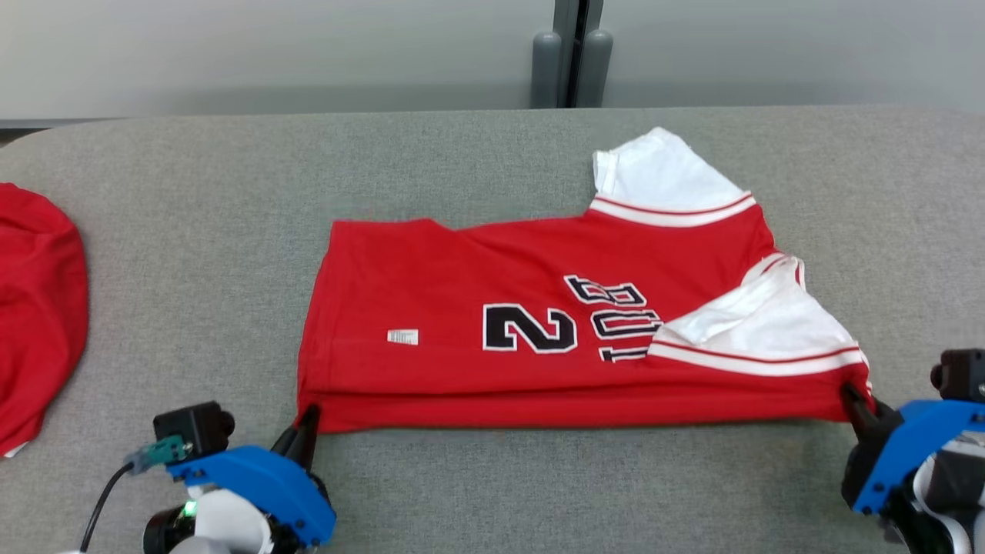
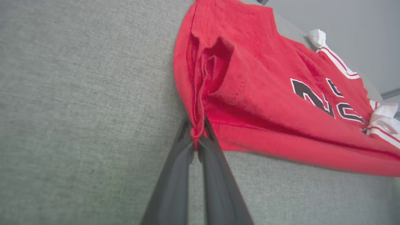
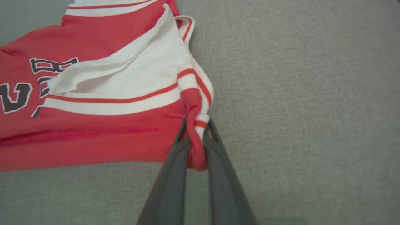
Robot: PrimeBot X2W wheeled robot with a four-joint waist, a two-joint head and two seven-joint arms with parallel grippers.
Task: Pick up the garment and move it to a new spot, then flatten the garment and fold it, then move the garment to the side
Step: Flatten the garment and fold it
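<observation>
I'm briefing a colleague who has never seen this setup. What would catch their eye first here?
A red jersey with a black 2 and white sleeves lies folded across the middle of the grey table. The left gripper is shut on its near hem corner and the right gripper on its near sleeve-end corner. Another red cloth lies at the table's left edge.

Grey fabric table [image 1: 192, 269]; a red cloth [image 1: 35, 308] lies at its left edge
</observation>
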